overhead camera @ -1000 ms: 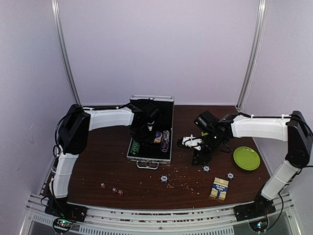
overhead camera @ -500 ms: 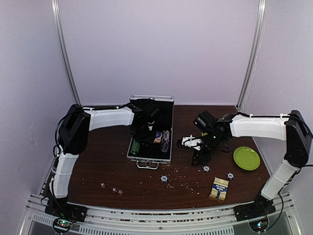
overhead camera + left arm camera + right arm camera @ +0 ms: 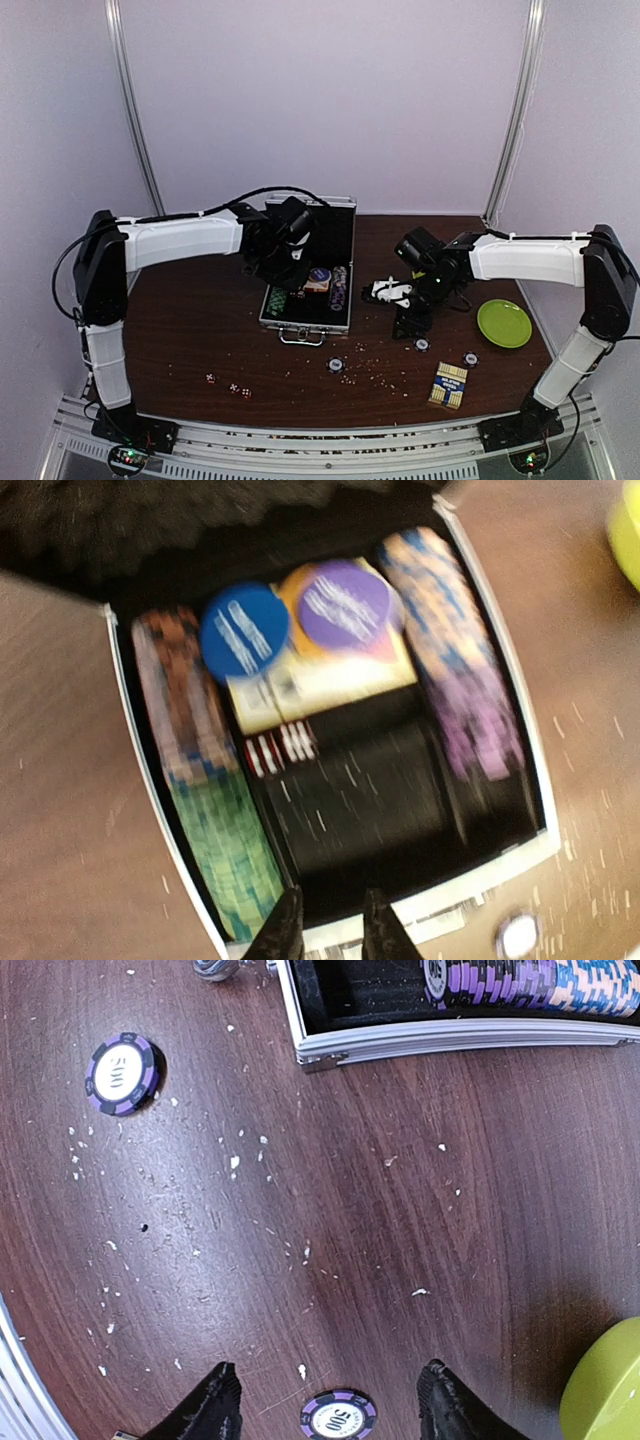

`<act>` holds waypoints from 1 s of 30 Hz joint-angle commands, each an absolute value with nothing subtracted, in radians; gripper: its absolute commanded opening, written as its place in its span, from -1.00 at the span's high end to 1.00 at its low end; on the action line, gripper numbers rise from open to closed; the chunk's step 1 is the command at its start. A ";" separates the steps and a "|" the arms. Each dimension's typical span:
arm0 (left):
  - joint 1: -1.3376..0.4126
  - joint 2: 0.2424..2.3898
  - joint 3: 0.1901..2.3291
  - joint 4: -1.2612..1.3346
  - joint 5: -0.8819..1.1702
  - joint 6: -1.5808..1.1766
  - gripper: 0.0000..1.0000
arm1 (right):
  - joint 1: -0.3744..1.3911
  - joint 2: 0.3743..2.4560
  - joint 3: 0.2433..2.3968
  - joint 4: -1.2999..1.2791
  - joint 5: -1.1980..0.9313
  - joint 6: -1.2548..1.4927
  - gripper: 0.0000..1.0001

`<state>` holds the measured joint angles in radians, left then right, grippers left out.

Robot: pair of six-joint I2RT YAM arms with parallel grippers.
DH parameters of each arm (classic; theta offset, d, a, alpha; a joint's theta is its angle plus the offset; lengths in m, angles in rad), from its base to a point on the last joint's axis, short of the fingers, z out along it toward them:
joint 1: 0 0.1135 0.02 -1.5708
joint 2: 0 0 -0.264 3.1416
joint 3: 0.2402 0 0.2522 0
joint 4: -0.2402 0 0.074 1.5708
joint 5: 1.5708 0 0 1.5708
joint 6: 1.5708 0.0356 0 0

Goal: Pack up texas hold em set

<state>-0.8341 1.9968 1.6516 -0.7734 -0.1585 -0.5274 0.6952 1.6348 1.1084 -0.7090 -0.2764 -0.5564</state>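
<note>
The silver case (image 3: 305, 312) lies open at mid table, its chip rows (image 3: 205, 820) along both sides. Inside, a blue chip (image 3: 244, 630) and a purple chip (image 3: 346, 604) rest on a yellowish card box (image 3: 320, 675). My left gripper (image 3: 291, 262) (image 3: 328, 932) hovers over the case's front edge, open by a narrow gap, holding nothing. My right gripper (image 3: 410, 322) (image 3: 330, 1405) is open wide just above the table, with a loose purple chip (image 3: 338, 1418) (image 3: 422, 345) between its fingers. Two more chips (image 3: 336, 365) (image 3: 470, 358), a yellow-blue card box (image 3: 449, 385) and red dice (image 3: 235, 388) lie on the table.
A flat lime-green plate (image 3: 504, 323) sits right of the right gripper. A lime-green rim (image 3: 605, 1390) shows at the right wrist view's corner. White crumbs (image 3: 235, 1162) are scattered over the brown table (image 3: 190, 330). The case lid (image 3: 335, 225) stands upright at the back.
The left arm has lifted up out of the case and swung its shoulder to the left, and its jaws have parted slightly. The right arm has stayed where it was.
</note>
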 commanded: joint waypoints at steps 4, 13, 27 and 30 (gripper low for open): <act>-0.925 1.721 1.315 -0.770 -0.175 -0.631 0.60 | 0.693 1.638 1.138 -0.725 -0.288 -0.576 -0.20; -0.936 1.482 0.975 -0.852 -0.118 -0.725 0.59 | 0.693 1.649 1.145 -0.739 -0.308 -0.585 -0.20; -0.902 1.501 0.849 -0.972 -0.045 -0.745 0.29 | 0.693 1.639 1.147 -0.745 -0.302 -0.583 -0.19; -0.879 1.499 0.827 -0.973 -0.063 -0.789 0.27 | 0.694 1.636 1.146 -0.746 -0.302 -0.581 -0.19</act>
<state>-0.9089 1.4979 0.8501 -0.9585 -0.0616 -0.7288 0.6952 1.6398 1.1236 -0.7334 -0.2939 -0.5774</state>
